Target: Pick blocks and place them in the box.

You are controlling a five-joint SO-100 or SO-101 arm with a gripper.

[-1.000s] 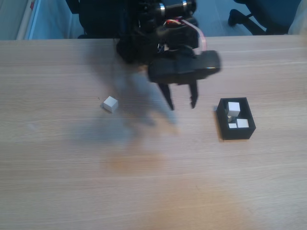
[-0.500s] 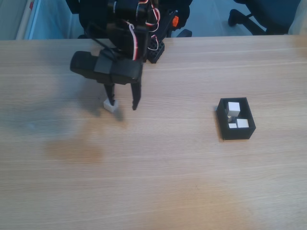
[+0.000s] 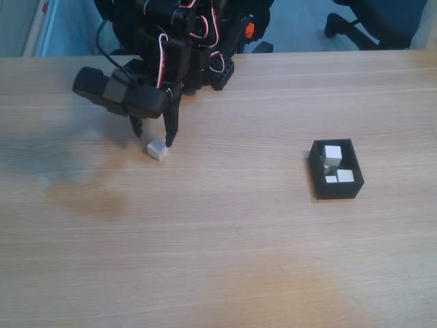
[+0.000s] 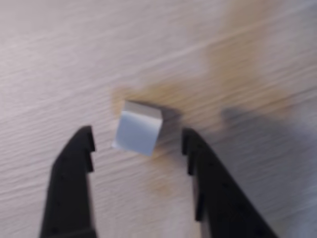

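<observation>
Change since a second ago: the arm [image 3: 147, 82] has been swinging across the fixed view – from the middle of the table, near the box, over to the left – and the gripper [image 3: 151, 139] is now sitting lower and right over the loose block, where half a second back its tips were hanging just beside and right of it.
Loose block: a white cube [image 3: 157, 149] is lying on the wooden table [image 3: 225, 239] left of centre in the fixed view, unmoved across the frames; in the wrist view the same cube [image 4: 139, 129] is sitting slightly turned, one corner edge facing the camera.
Claw: the fingers are standing apart – in the wrist view the cube is lying in the gap of the gripper [image 4: 137, 141], with bare table showing on both sides, so neither finger [image 4: 74, 168] is touching it.
Arm pose: the black body is reaching leftward from its base at the table's far edge, with the fingers pointing down at the table; red and white wires are looping over the upper joints.
Box: the black box [image 3: 319, 179] is resting well apart to the right in the fixed view, unchanged, and is holding white blocks [image 3: 333, 153] – at least three faces are showing, though the exact count is hard to tell.
Shadow: a soft dark patch is spreading on the table left of the arm.
</observation>
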